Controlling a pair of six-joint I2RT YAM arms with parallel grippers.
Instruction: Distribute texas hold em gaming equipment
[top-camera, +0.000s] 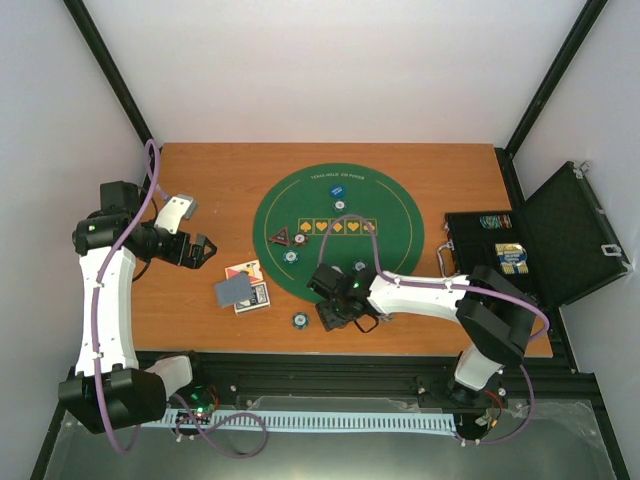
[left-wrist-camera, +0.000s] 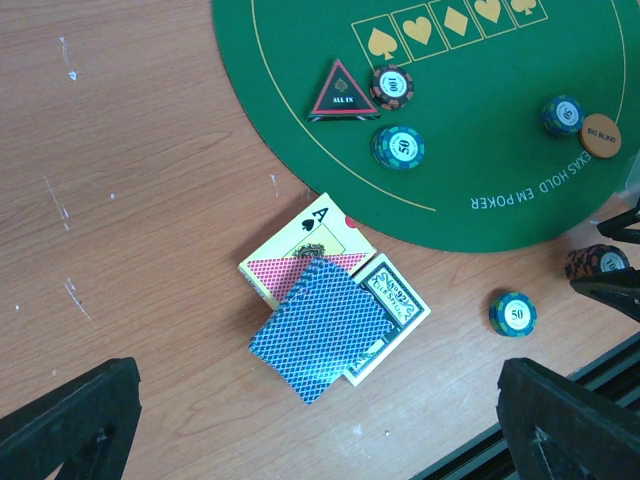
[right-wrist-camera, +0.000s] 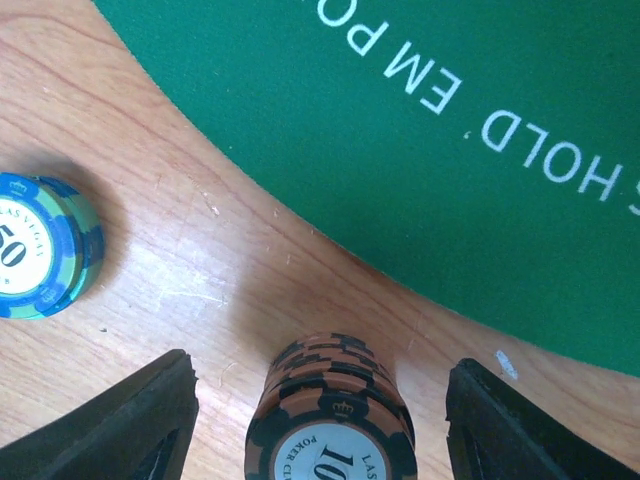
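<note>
A stack of brown striped poker chips (right-wrist-camera: 335, 415) stands on the wood just off the green mat, between the fingers of my right gripper (right-wrist-camera: 320, 430). The jaws are open, with a gap on each side of the stack. A teal chip stack (right-wrist-camera: 40, 250) sits to its left. My left gripper (left-wrist-camera: 320, 430) hangs open above a blue-backed deck of playing cards (left-wrist-camera: 325, 325), which lies over a card box and an ace. On the mat are the black-red triangular marker (left-wrist-camera: 343, 92), a brown chip (left-wrist-camera: 391, 87), teal chips (left-wrist-camera: 397, 147) and an orange disc (left-wrist-camera: 600, 135).
The round green mat (top-camera: 400, 215) covers the middle of the wooden table. An open black case (top-camera: 560, 235) with cards and chips inside stands at the right edge. A blue disc (top-camera: 338, 189) lies at the mat's far side. The table's front rail is close to the right gripper.
</note>
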